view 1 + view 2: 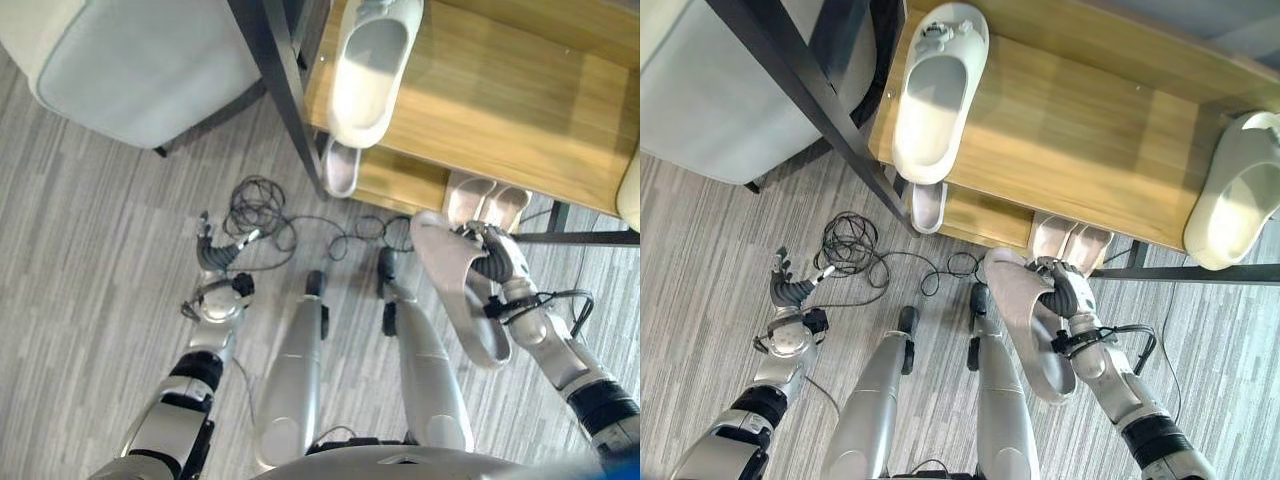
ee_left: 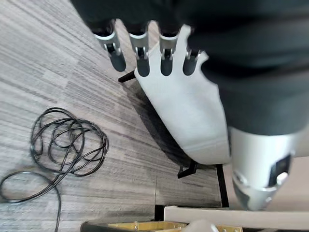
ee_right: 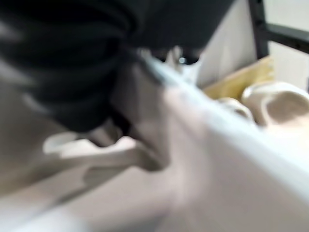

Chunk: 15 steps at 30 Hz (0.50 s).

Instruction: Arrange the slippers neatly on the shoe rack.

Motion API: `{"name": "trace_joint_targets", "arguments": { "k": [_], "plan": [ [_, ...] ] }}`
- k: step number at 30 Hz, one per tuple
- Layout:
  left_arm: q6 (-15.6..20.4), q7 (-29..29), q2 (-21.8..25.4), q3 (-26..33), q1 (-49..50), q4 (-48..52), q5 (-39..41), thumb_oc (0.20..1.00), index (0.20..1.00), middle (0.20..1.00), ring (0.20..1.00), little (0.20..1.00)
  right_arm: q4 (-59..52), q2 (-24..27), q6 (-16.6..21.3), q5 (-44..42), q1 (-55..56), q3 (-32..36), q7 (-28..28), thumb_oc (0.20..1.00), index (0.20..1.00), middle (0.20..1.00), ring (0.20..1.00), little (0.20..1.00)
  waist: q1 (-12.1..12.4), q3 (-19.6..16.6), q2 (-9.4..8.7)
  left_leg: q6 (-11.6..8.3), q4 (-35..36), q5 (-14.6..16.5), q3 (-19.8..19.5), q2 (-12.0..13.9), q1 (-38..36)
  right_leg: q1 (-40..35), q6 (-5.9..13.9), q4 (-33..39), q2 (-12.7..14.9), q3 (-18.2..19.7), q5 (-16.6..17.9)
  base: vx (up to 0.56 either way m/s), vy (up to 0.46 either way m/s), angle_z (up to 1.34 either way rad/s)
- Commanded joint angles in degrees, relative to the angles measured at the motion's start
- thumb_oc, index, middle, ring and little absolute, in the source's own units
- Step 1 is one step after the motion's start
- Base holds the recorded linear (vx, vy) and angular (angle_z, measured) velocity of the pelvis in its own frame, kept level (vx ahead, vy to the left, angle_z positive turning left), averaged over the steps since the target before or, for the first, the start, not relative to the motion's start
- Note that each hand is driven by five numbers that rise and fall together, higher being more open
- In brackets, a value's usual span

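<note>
Gripping a pale beige slipper point(image 1: 1032, 318) at its side, the right hand point(image 1: 1068, 290) is curled round it in front of the rack point(image 1: 1090, 130) — sole edge up, toe toward the lower shelf. White slippers point(image 1: 932, 95) are seen on the top shelf. The left hand point(image 1: 788, 288) is held relaxed, fingers straight, above the floor point(image 1: 700, 260).
</note>
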<state>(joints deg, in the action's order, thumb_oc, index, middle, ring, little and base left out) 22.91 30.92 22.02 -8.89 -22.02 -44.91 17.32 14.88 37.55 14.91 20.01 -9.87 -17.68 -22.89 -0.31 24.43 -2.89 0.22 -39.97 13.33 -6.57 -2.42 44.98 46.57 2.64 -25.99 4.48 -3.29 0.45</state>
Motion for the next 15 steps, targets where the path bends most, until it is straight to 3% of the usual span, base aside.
{"name": "trace_joint_targets", "arguments": {
  "k": [1,5,9,15],
  "plan": [
    [2.7,3.1,0.1,0.5,0.1,0.8,-0.3,1.000,1.000,1.000,1.000,1.000,-0.3,3.2,-0.1,1.4,-0.7,-0.4,-2.7,0.200,0.200,0.200,0.200,0.200,0.4,-4.8,3.33,-2.73,2.8,-1.5,-2.2,2.3,3.3,0.4,2.89,-8.0,1.4,1.3,-9.9,-0.01,0.005,-0.06],
    [2.2,4.3,0.4,0.1,-0.7,2.8,-2.0,1.000,1.000,1.000,1.000,1.000,2.1,3.0,-1.6,2.7,-3.1,-0.5,-3.3,0.200,0.200,0.200,0.200,0.200,0.5,-4.8,3.76,-2.48,-0.6,-0.5,-2.4,2.2,7.6,4.7,2.74,-12.1,1.7,1.2,-11.3,0.02,-0.001,-0.05],
    [-0.7,7.3,0.9,-1.6,-1.6,6.3,-10.0,1.000,1.000,1.000,1.000,1.000,4.0,2.9,-4.4,6.0,-5.7,2.3,-6.0,0.200,0.200,0.200,0.200,0.200,0.9,-4.8,4.65,-1.92,-5.3,1.1,-2.9,1.5,14.1,11.2,2.26,-17.6,2.2,1.4,-13.3,0.01,0.012,0.02],
    [-0.7,7.5,0.8,0.7,-1.1,10.5,-8.9,1.000,1.000,1.000,1.000,1.000,5.2,2.3,-7.3,8.9,-7.9,4.7,-6.7,0.200,0.200,0.200,0.200,0.200,1.3,-5.4,5.04,-1.55,-8.7,2.3,-3.0,0.8,19.8,17.0,1.65,-21.5,2.5,1.8,-14.8,0.02,0.004,0.06]
  ]
}}
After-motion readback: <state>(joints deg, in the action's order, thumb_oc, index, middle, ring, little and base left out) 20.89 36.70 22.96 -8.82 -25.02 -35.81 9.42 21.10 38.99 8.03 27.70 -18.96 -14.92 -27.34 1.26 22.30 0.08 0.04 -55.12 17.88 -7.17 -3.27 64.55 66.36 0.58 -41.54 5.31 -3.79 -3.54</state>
